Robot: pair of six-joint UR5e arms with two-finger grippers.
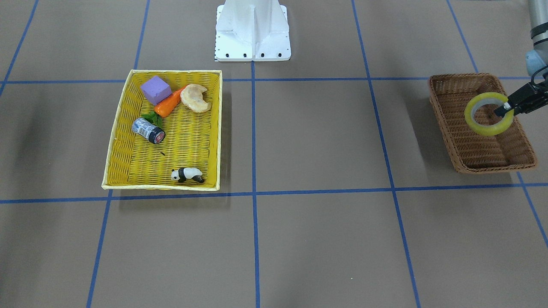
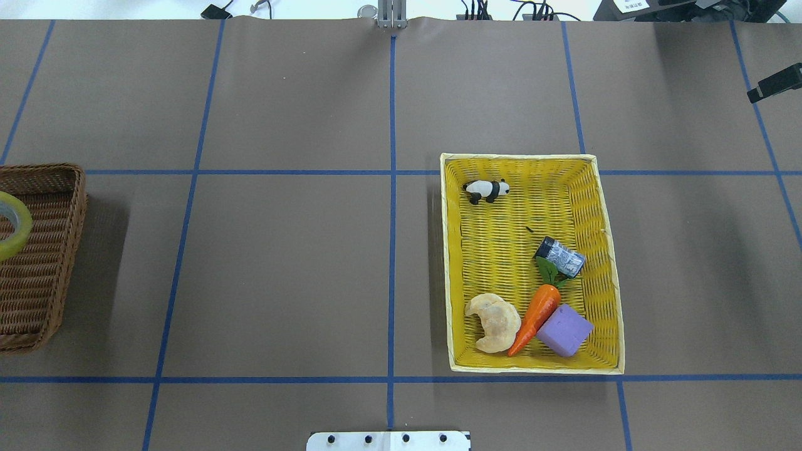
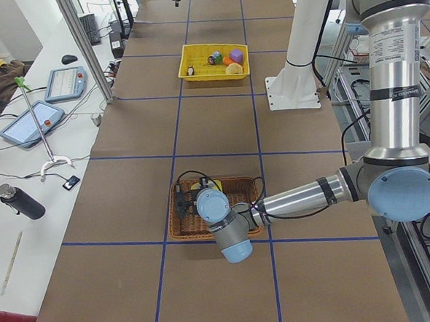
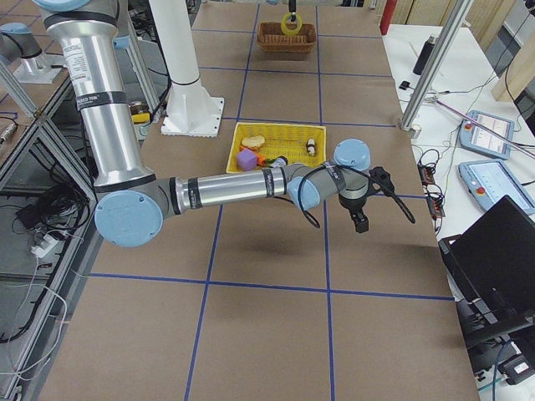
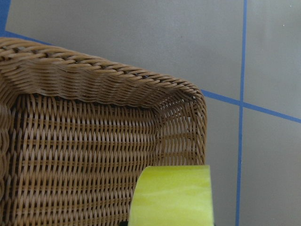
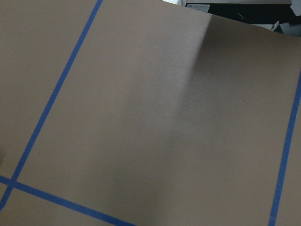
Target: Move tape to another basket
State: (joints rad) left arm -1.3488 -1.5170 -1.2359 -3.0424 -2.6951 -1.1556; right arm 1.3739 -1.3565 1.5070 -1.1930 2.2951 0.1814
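Note:
The yellowish tape [image 1: 488, 129] hangs on edge over the inside of the brown wicker basket [image 1: 492, 167]. My left gripper [image 1: 508, 108] is shut on the roll's rim, one finger inside the ring. The left wrist view shows the tape [image 5: 171, 197] above the basket's corner [image 5: 94, 141]. In the overhead view only an edge of the tape [image 2: 15, 228] and part of the basket [image 2: 44, 263] show at the far left. My right gripper [image 4: 359, 221] hangs over bare table beside the yellow basket, and I cannot tell whether it is open.
The yellow woven basket [image 1: 117, 128] holds a purple block [image 1: 156, 89], a carrot [image 1: 169, 105], a croissant [image 1: 195, 98], a small can [image 1: 148, 130] and a toy panda [image 1: 187, 174]. A white post stands at the middle of one table edge.

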